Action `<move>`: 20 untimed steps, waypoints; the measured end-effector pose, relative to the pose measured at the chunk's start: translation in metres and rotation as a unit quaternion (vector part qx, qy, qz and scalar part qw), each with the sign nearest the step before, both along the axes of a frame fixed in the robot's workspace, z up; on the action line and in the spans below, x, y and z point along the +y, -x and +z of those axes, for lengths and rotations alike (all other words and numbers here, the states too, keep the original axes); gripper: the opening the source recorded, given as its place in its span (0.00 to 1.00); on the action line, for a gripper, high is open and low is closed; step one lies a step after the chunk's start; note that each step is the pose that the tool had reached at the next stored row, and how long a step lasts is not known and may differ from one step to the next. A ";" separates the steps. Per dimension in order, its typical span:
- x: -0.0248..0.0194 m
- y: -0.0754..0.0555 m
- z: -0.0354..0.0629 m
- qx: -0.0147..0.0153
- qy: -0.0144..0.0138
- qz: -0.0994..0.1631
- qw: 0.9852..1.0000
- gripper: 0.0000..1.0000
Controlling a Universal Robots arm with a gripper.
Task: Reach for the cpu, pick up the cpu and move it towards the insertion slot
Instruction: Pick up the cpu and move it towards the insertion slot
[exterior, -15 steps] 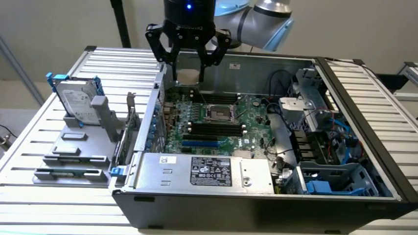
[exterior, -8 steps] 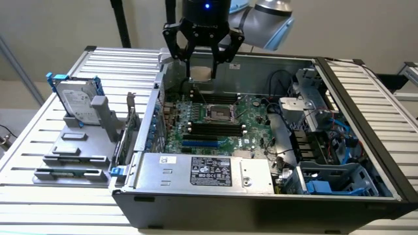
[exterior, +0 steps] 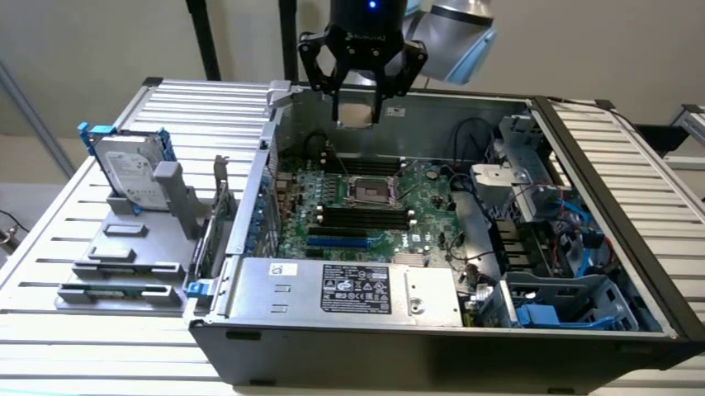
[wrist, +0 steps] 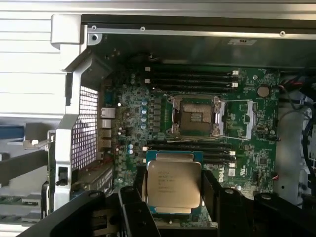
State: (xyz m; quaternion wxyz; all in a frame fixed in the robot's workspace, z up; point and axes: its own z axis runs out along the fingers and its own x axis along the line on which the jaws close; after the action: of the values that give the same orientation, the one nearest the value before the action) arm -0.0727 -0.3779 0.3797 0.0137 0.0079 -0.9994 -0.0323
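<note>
gripper [exterior: 361,106]: top centre of exterior view, above the open case [exterior: 617,272]
fingers [wrist: 132,210]: clamped on the chip's edges
chip [wrist: 174,184]: held flat, lifted
socket [wrist: 196,115]: open, well apart from chip

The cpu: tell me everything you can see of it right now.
The cpu is a flat square chip with a dull silver metal top bearing faint printed text, set on a thin blue-green edge. It hangs level, top face up, clamped at two opposite sides between the black fingers of the tool. It is lifted above the open computer case, over the motherboard, touching nothing but the fingers. The insertion slot lies apart from it, open and unfilled.
</note>
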 end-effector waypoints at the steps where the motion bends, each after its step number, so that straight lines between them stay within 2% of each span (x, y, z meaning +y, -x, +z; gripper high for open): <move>1: 0.0026 -0.003 -0.0003 0.000 0.000 0.000 1.000 0.55; 9: 0.0221 -0.024 -0.0027 0.000 0.003 0.000 1.000 0.55; 16: 0.0370 -0.040 -0.0038 0.000 0.004 0.000 1.000 0.55; 18: 0.0396 -0.041 -0.0042 -0.002 0.005 0.000 1.000 0.55; 20: 0.0403 -0.041 -0.0047 -0.003 0.006 0.000 1.000 0.55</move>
State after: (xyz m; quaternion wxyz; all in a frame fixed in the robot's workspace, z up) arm -0.0313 -0.3376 0.3750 0.0103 0.0077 -0.9996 -0.0265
